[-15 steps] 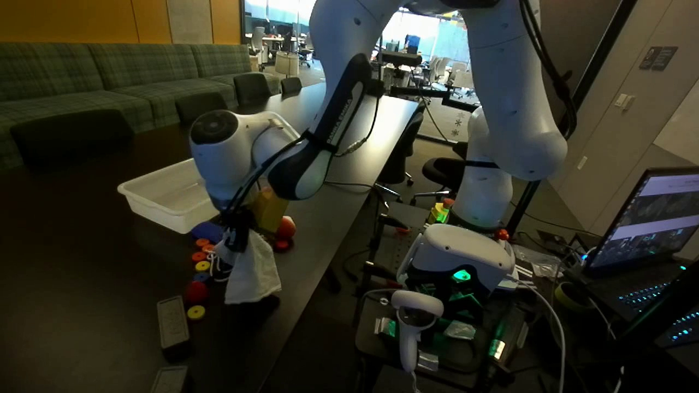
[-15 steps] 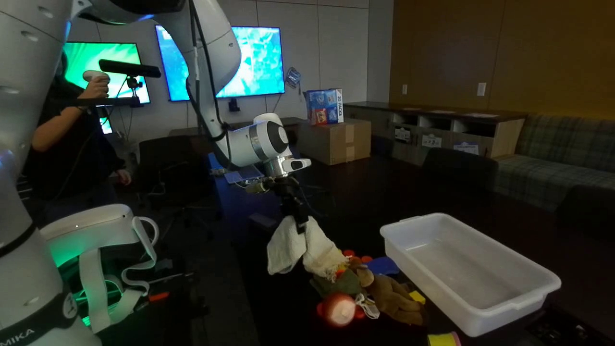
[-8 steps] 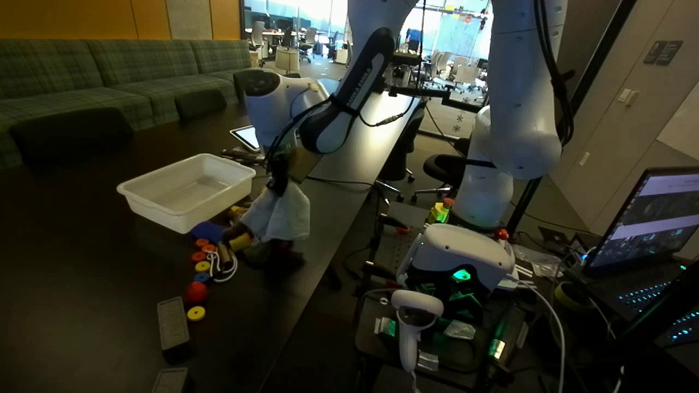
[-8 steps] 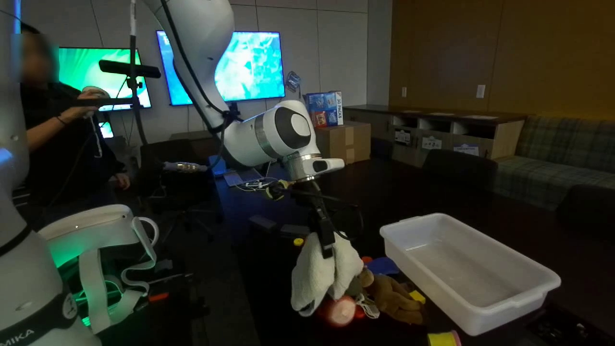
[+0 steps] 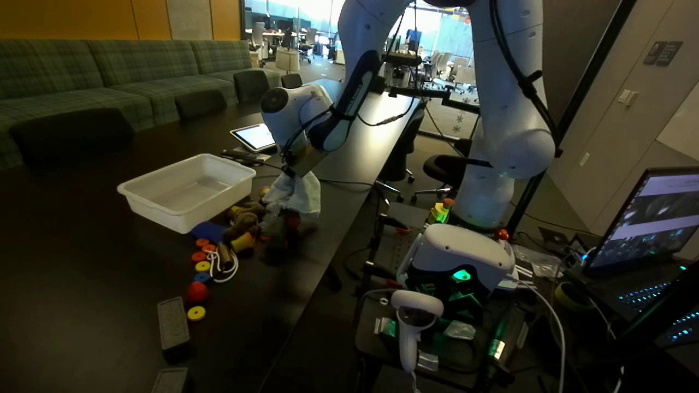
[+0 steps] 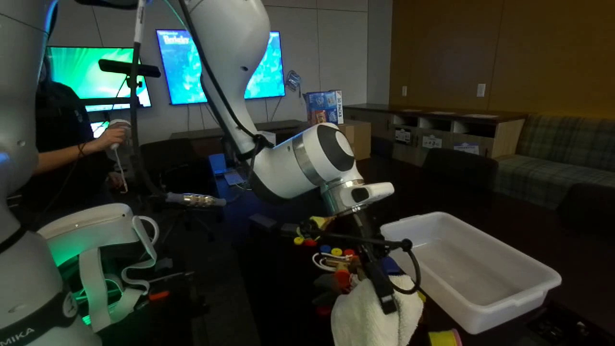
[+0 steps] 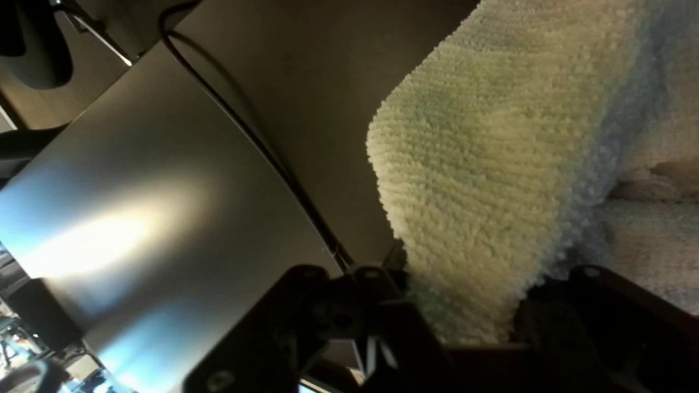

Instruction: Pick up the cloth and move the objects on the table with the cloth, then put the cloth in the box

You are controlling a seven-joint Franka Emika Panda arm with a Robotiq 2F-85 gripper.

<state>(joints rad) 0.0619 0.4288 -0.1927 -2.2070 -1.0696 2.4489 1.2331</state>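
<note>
My gripper (image 5: 289, 170) is shut on the white cloth (image 5: 303, 194), which hangs down in folds. The gripper (image 6: 390, 307) and cloth (image 6: 360, 315) also show in an exterior view, where the cloth hides part of the pile. In the wrist view the cloth (image 7: 480, 164) rises from between the dark fingers (image 7: 464, 311). The small objects lie beside the box: a brown plush toy (image 5: 246, 222), a yellow piece (image 5: 242, 243), a blue piece (image 5: 207, 231), a red ball (image 5: 197, 293) and several coloured discs. I cannot tell whether the cloth touches them. The white box (image 5: 158, 214) holds nothing visible.
Two dark blocks (image 5: 173, 327) lie at the near part of the table. A tablet (image 5: 254, 137) and a cable (image 7: 273, 158) lie beyond the box. A white string (image 5: 232, 273) lies near the discs. A yellow spool (image 6: 444, 338) sits by the box (image 6: 447, 294).
My gripper has carried the cloth along the table, past the discs and string to the pile beside the box. The string and yellow piece are uncovered. The box has not moved.
</note>
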